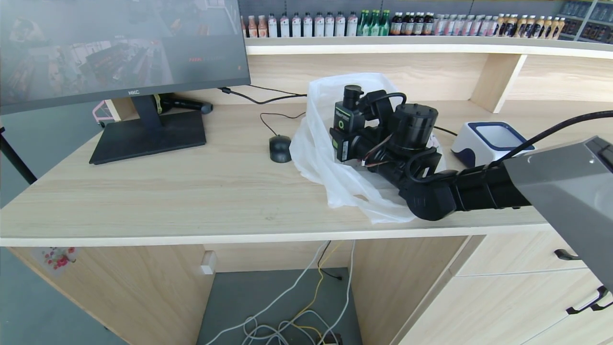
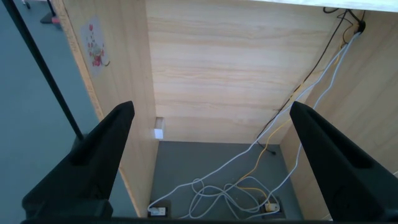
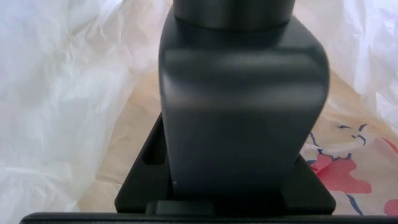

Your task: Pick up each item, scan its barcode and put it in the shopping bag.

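Note:
A white plastic shopping bag (image 1: 330, 163) lies open on the wooden counter (image 1: 191, 191). My right arm's wrist (image 1: 383, 136) reaches over the bag's mouth, and the gripper end is sunk inside the bag. In the right wrist view a dark object held in the gripper hides what lies beyond it, with the bag's film (image 3: 68, 93) around it and a pale packet with a red flower print (image 3: 348, 165) beneath. A white scanner with a blue rim (image 1: 488, 141) stands just right of the bag. My left gripper (image 2: 211, 168) hangs open below the counter, holding nothing.
A monitor (image 1: 119, 48) on its stand sits at the counter's back left, with a black mouse (image 1: 280, 147) beside the bag. Bottles (image 1: 407, 24) line the far shelf. Drawers (image 1: 527, 287) are at the lower right. Loose cables (image 2: 236, 186) lie on the floor under the counter.

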You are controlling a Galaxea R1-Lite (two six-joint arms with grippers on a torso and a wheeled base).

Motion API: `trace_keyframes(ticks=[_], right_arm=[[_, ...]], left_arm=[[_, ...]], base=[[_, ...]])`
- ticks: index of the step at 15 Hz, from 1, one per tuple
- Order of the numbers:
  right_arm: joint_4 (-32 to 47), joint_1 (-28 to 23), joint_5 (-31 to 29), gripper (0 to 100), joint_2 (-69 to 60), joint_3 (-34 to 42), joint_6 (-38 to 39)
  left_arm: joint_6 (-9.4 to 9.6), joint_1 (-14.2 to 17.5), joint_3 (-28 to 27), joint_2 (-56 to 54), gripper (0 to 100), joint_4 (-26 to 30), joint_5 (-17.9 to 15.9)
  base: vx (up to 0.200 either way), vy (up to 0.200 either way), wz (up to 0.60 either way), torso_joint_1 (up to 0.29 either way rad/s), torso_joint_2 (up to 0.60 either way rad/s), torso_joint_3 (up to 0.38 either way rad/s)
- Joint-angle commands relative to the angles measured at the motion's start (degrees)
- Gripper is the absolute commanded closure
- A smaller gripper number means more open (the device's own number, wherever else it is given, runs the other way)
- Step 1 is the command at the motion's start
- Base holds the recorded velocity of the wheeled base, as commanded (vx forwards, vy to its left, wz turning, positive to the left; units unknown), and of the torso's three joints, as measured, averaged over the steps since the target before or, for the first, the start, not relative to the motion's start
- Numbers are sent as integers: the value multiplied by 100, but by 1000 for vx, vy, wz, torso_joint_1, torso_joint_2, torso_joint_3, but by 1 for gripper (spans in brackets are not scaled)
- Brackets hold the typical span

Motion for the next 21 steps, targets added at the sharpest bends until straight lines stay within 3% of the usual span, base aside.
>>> trace_keyframes(ticks=[1,6,7,17,21], right_arm=[[-9,3,9,100,5,-5,7],[-18,3,79,100,-21,4,7],[-9,-6,97,0,-39,-14,-2],[-159,3,62,0,-452,4,-265],[-168,-32,62,0,-830,373,-362]], left_arm=[[-1,0,0,-2,0,-2,4],[-1,0,0,-2,0,-2,4],[8,0,0,-2,0,-2,-5],[-1,0,0,-2,0,-2,4],[-1,0,0,-2,0,-2,4]], base=[[0,0,0,0,0,0],[0,0,0,0,0,0],[0,0,0,0,0,0],[0,0,0,0,0,0],[0,0,0,0,0,0]])
